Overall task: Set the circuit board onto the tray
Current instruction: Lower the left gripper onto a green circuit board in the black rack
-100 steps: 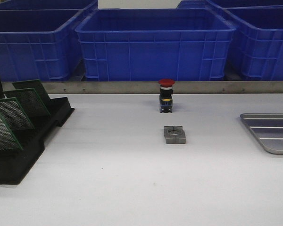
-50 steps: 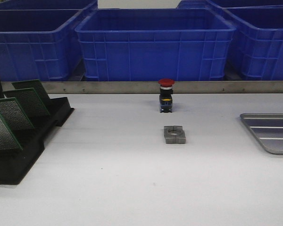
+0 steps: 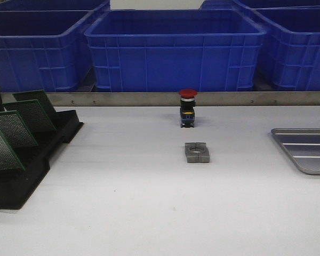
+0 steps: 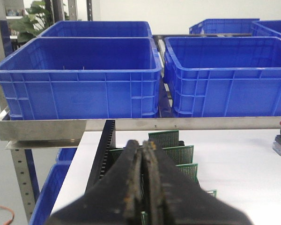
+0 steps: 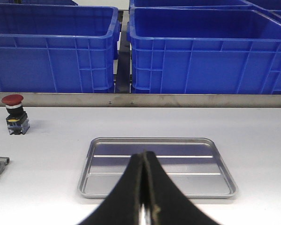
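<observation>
Nothing on the table has shifted across the three front views; rack, button, bracket and tray lie where they did a second ago. Circuit boards: green perforated panels with a fine dot grid, standing tilted in a row in the black slotted rack at the table's left side. Tray: shallow silver-grey metal, rounded corners, raised rim, ribbed bottom, lying flat at the table's right side and cut off by the frame edge in the front view; the right wrist view shows it whole and with nothing on it. Red-capped push button: upright near the far middle of the table, with a small grey metal bracket lying just nearer, apart from it. White table surface: bare between rack and tray except for these two parts, which sit well apart from both. Metal rail: runs along the table's far edge, with blue crates standing behind it. Left gripper: black fingers pressed together with nothing between them, above the rack and its boards. Right gripper: likewise closed and holding nothing, above the near rim of the tray. Neither arm appears in the front view.
</observation>
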Controlling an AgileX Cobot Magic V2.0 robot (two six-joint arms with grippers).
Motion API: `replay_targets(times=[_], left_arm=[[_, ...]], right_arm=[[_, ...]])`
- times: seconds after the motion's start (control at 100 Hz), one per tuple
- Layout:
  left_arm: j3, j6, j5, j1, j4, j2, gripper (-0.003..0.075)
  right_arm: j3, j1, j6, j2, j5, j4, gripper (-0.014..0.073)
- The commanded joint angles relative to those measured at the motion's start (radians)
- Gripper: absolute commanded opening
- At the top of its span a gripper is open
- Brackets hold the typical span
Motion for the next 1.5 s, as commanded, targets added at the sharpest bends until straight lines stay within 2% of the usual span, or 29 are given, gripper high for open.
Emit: replay_targets(times=[0.0,0.2,0.46,0.56,0.64,0.73,0.8,0.9,1.05,1.21,1.35,1.49], left_arm=[[-0.116,-0.012,0.065,-0.005,-0.007,0.082,-0.002],[-0.31,-0.012,0.29,-0.005,0.009,0.352,-0.002],[-0.497,-0.002,0.456,-0.005,-0.007,0.694,-0.0013],[-0.548,0.049,0.465,-0.005,-0.007,0.796,0.0073],[-0.585,0.098,0.469,-0.005,-0.019,0.863,0.0202],[-0.613,0.242,0.469,-0.005,-0.019,0.931,0.0328],[-0.63,0.388,0.493,-0.005,-0.024,0.977,0.0377],[-0.644,0.618,0.54,-0.005,-0.057,1.036,0.0379],[-0.645,1.054,0.577,-0.005,-0.195,1.09,0.0379],[-0.645,1.391,0.565,-0.005,-0.203,1.12,0.0379],[-0.645,1.515,0.559,-0.005,-0.2,1.14,0.0379],[-0.643,1.517,0.559,-0.005,-0.158,1.172,0.0379]], right_arm=[[-0.012,0.0,-0.011,-0.026,-0.079,-0.001,-0.0061],[-0.012,0.0,-0.011,-0.026,-0.079,-0.001,-0.0061],[-0.012,0.0,-0.011,-0.026,-0.079,-0.001,-0.0061],[-0.012,0.0,-0.011,-0.026,-0.079,-0.001,-0.0061],[-0.012,0.0,-0.011,-0.026,-0.079,-0.001,-0.0061],[-0.012,0.0,-0.011,-0.026,-0.079,-0.001,-0.0061],[-0.012,0.0,-0.011,-0.026,-0.079,-0.001,-0.0061],[-0.012,0.0,-0.011,-0.026,-0.079,-0.001,-0.0061],[-0.012,0.0,-0.011,-0.026,-0.079,-0.001,-0.0061],[-0.012,0.0,-0.011,-0.026,-0.079,-0.001,-0.0061],[-0.012,0.0,-0.011,-0.026,-0.079,-0.001,-0.0061],[-0.012,0.0,-0.011,-0.026,-0.079,-0.001,-0.0061]])
